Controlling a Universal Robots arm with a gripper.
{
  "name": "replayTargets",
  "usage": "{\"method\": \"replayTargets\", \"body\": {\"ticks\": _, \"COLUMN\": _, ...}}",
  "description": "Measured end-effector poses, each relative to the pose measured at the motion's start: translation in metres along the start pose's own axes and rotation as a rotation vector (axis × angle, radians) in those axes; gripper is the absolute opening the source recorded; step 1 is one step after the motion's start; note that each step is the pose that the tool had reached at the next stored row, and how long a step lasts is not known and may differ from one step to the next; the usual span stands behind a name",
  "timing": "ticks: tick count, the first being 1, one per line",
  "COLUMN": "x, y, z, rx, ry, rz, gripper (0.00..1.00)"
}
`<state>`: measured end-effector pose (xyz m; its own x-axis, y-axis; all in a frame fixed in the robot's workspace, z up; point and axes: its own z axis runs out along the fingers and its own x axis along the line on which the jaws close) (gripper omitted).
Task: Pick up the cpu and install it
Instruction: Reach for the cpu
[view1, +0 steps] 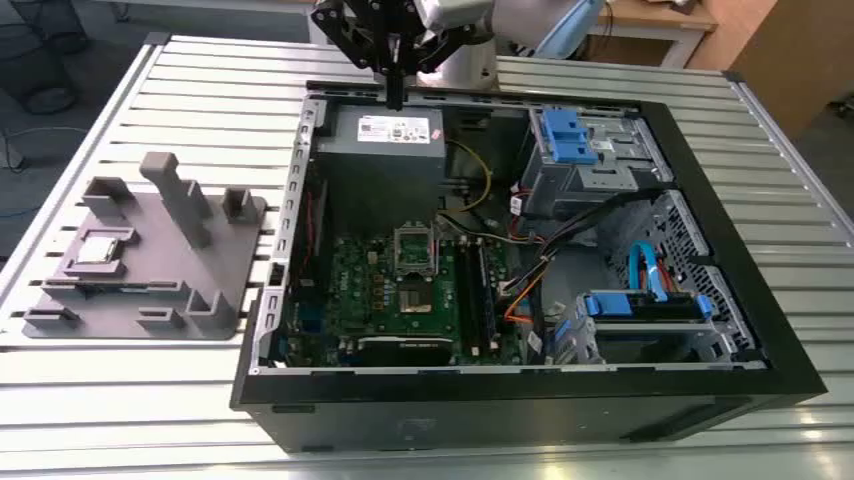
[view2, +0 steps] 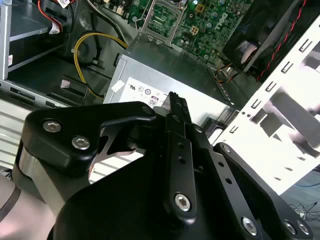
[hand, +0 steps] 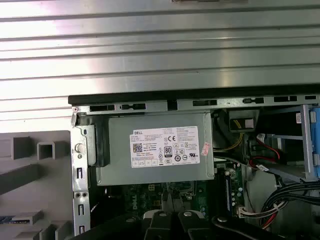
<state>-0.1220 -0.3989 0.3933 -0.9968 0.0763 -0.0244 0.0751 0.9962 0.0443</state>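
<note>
The hand (view1: 396, 99) hangs closed, empty, over the power supply (view1: 384, 130); cpu (view1: 102, 250) sits on grey holder (view1: 230, 256).

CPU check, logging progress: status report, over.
Claw shut, empty, above grey metal power supply box. Small silvery square cpu in grey plastic holder, untouched. Nothing in the way.

On a ribbed metal table (view1: 174, 90) a grey holder plate (view1: 247, 255) lies at the exterior view's left. An open black computer case (view1: 534, 405) stands just beside it, perhaps touching.
</note>
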Motion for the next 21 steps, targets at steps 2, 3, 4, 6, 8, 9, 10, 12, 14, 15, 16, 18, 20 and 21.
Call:
{"method": "replayTargets", "body": {"ticks": 2, "x": 0.0, "y": 0.0, "z": 0.0, "rx": 0.0, "ry": 0.0, "rz": 0.0, "gripper": 0.11}}
{"method": "replayTargets", "body": {"ticks": 3, "x": 0.0, "y": 0.0, "z": 0.0, "rx": -0.0001, "ry": 0.0, "rz": 0.0, "gripper": 0.11}}
{"method": "replayTargets", "body": {"ticks": 4, "x": 0.0, "y": 0.0, "z": 0.0, "rx": -0.0001, "ry": 0.0, "rz": 0.0, "gripper": 0.11}}
{"method": "replayTargets", "body": {"ticks": 6, "x": 0.0, "y": 0.0, "z": 0.0, "rx": -0.0001, "ry": 0.0, "rz": 0.0, "gripper": 0.11}}
{"method": "replayTargets", "body": {"ticks": 8, "x": 0.0, "y": 0.0, "z": 0.0, "rx": -0.0001, "ry": 0.0, "rz": 0.0, "gripper": 0.11}}
{"method": "replayTargets", "body": {"ticks": 9, "x": 0.0, "y": 0.0, "z": 0.0, "rx": -0.0001, "ry": 0.0, "rz": 0.0, "gripper": 0.11}}
{"method": "replayTargets", "body": {"ticks": 10, "x": 0.0, "y": 0.0, "z": 0.0, "rx": -0.0001, "ry": 0.0, "rz": 0.0, "gripper": 0.11}}
{"method": "replayTargets", "body": {"ticks": 12, "x": 0.0, "y": 0.0, "z": 0.0, "rx": -0.0001, "ry": -0.0001, "rz": 0.0, "gripper": 0.11}}
{"method": "replayTargets", "body": {"ticks": 14, "x": 0.0013, "y": -0.0001, "z": 0.0, "rx": -0.0002, "ry": -0.0001, "rz": 0.0, "gripper": 0.11}}
{"method": "replayTargets", "body": {"ticks": 15, "x": 0.0024, "y": -0.0002, "z": 0.0, "rx": -0.0002, "ry": -0.0002, "rz": 0.0, "gripper": 0.11}}
{"method": "replayTargets", "body": {"ticks": 16, "x": 0.0037, "y": -0.0003, "z": -0.0001, "rx": -0.0001, "ry": -0.0001, "rz": 0.0, "gripper": 0.11}}
{"method": "replayTargets", "body": {"ticks": 18, "x": 0.0066, "y": -0.0005, "z": -0.0001, "rx": -0.0001, "ry": -0.0001, "rz": 0.0, "gripper": 0.11}}
{"method": "replayTargets", "body": {"ticks": 20, "x": 0.0101, "y": -0.0008, "z": -0.0002, "rx": -0.0001, "ry": -0.0001, "rz": 0.0, "gripper": 0.11}}
{"method": "replayTargets", "body": {"ticks": 21, "x": 0.0123, "y": -0.0009, "z": -0.0003, "rx": -0.0001, "ry": 0.0, "rz": 0.0, "gripper": 0.11}}
